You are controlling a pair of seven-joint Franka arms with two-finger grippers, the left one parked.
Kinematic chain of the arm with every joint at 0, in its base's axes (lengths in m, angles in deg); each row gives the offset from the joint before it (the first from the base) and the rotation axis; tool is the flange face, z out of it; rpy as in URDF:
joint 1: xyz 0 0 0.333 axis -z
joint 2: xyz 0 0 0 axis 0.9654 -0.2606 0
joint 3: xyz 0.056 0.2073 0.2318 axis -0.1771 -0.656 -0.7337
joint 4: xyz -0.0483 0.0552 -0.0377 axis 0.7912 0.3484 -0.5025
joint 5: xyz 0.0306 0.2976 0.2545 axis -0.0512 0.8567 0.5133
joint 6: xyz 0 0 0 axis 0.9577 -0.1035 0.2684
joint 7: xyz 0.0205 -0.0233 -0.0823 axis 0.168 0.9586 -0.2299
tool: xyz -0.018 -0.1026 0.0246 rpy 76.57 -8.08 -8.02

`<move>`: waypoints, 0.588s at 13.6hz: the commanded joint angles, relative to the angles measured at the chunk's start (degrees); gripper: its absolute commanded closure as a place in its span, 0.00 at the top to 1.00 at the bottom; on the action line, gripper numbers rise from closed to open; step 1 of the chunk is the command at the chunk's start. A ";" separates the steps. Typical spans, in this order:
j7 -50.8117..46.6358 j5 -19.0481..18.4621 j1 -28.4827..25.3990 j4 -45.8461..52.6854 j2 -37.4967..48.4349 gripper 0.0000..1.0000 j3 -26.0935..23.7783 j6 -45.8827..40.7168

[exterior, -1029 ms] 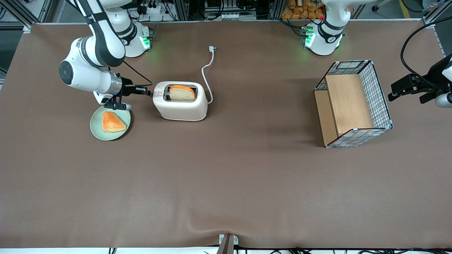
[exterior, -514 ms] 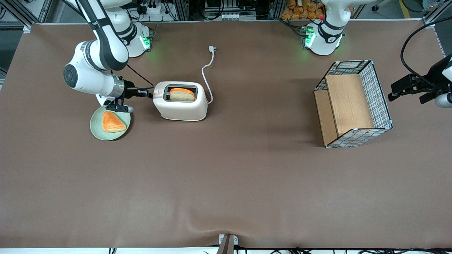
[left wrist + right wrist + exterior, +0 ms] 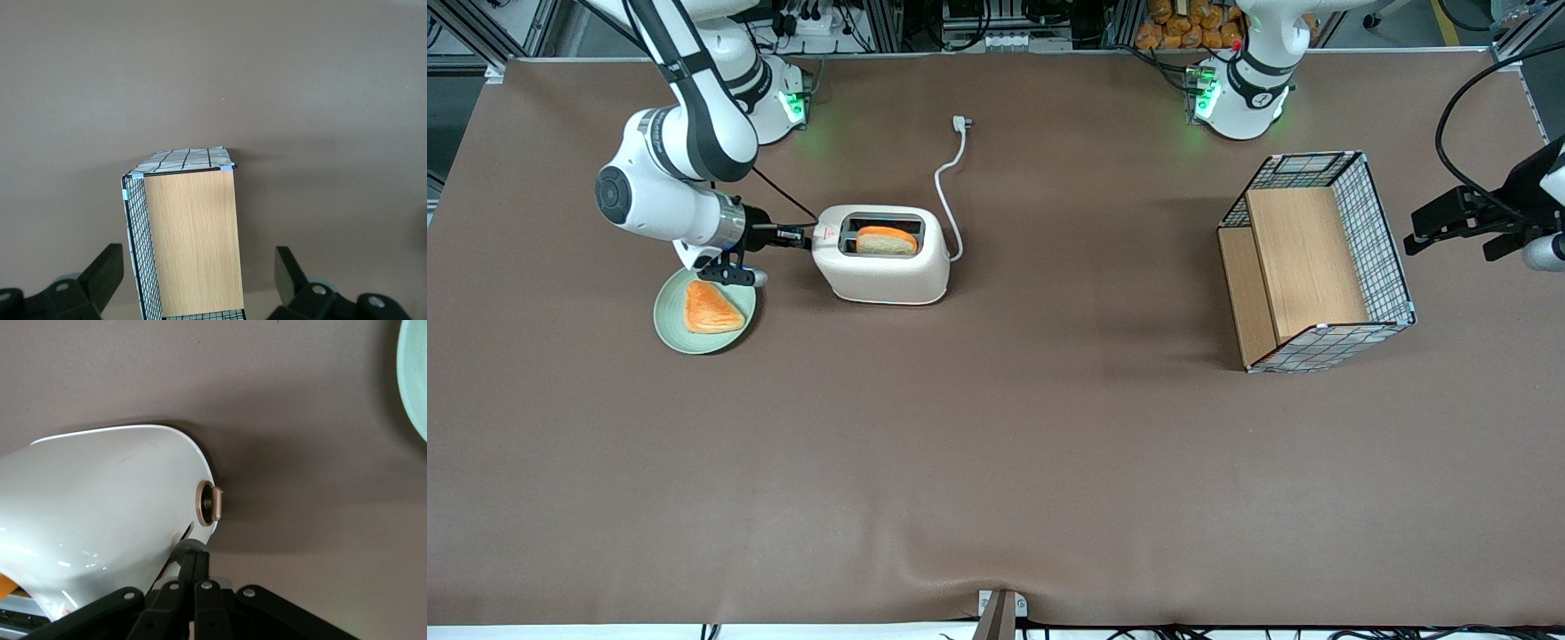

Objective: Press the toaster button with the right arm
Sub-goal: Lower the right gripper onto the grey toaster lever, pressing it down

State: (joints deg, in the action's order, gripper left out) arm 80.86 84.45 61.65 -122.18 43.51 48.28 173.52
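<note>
The cream-white toaster stands on the brown table with a slice of bread sunk low in its slot. My right arm's gripper is at the toaster's narrow end, by the red logo. In the right wrist view the gripper is shut, its fingertips touching the grey toaster button on the toaster's end. A round bronze dial sits on the same end, apart from the fingers. The button is hidden by the gripper in the front view.
A green plate with an orange pastry lies under my wrist, nearer the front camera; its rim shows in the right wrist view. The white cord runs to its plug. A wire-and-wood basket stands toward the parked arm's end.
The gripper has moved lower. The bread has sunk deeper into the slot.
</note>
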 commanded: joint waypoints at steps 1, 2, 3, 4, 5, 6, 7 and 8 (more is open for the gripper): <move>3.81 1.61 -1.35 -1.29 -0.88 0.00 0.29 4.14; 3.98 1.70 -1.35 -1.29 -0.88 0.00 0.29 4.23; 4.51 1.61 -1.35 -1.29 -0.88 0.00 0.29 4.32; 5.21 1.61 -1.35 -1.38 -0.88 0.00 0.29 4.41; 5.65 1.70 -1.26 -1.38 -1.14 0.00 0.29 4.59; 6.00 1.61 -1.26 -1.55 -1.41 0.00 0.29 5.11; 6.09 1.70 -1.26 -1.82 -1.58 0.00 0.29 6.07; 6.18 1.70 -1.35 -1.82 -2.02 0.00 0.29 6.52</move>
State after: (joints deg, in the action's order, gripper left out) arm 82.82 84.45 61.52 -122.50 43.30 48.27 174.40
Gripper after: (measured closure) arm 0.991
